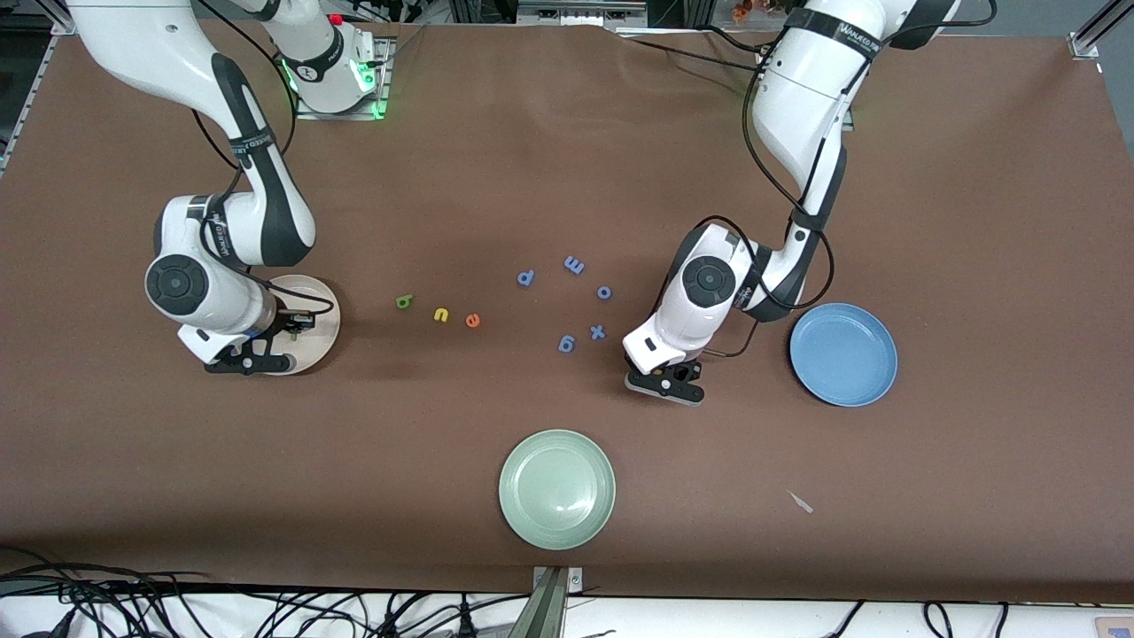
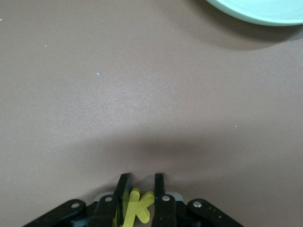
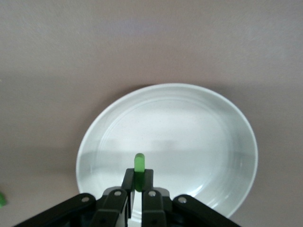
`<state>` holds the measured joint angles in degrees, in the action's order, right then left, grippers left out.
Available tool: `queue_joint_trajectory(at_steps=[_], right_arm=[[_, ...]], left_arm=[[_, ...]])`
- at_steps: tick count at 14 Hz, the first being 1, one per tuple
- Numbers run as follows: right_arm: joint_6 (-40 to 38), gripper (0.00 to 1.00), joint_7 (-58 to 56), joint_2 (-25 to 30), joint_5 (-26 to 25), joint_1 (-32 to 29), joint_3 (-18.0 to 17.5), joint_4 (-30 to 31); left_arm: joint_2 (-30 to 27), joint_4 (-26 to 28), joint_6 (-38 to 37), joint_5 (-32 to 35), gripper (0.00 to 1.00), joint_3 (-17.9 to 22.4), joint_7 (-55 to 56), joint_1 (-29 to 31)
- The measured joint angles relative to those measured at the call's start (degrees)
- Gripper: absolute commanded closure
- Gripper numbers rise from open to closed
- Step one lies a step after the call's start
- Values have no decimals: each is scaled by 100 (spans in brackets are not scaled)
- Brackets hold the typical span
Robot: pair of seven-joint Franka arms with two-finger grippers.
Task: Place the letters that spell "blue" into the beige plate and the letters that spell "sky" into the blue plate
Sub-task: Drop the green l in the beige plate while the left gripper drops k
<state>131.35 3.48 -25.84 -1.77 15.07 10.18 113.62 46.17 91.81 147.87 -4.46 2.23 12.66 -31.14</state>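
I am seeing the right gripper (image 3: 136,185) hanging over the beige plate (image 3: 199,142) at the right arm's end of the table, clenched on the green "l" (image 3: 139,171). The bar is sticking out past the fingertips, its long axis in line with the fingers.

I am seeing the left gripper (image 2: 142,185) down at the brown table (image 1: 974,177), between the blue plate (image 1: 843,354) and the blue letters (image 1: 567,344). The yellow "k" (image 2: 138,208) is sitting between its fingers, which are closing around it. I cannot tell which way the "k" points.

The green "b" (image 1: 404,302), yellow "u" (image 1: 440,315) and orange "e" (image 1: 472,321) are lying in a row beside the beige plate.
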Motion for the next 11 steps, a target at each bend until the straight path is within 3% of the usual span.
queue_joint_trajectory(at_steps=[1, 4, 7, 11], right_arm=[[81, 0, -3, 18, 0, 7, 0, 101], [61, 0, 6, 79, 9, 13, -15, 140], [-304, 0, 242, 193, 432, 68, -92, 12], [-383, 0, 1197, 233, 623, 171, -560, -34]], left_arm=[[0, 0, 0, 0, 87, 0, 0, 0], [-3, -9, -1, 0, 98, 30, 0, 1], [-95, -63, -174, 0, 99, 119, 0, 55], [-702, -98, -1064, 0, 99, 158, -591, 396]])
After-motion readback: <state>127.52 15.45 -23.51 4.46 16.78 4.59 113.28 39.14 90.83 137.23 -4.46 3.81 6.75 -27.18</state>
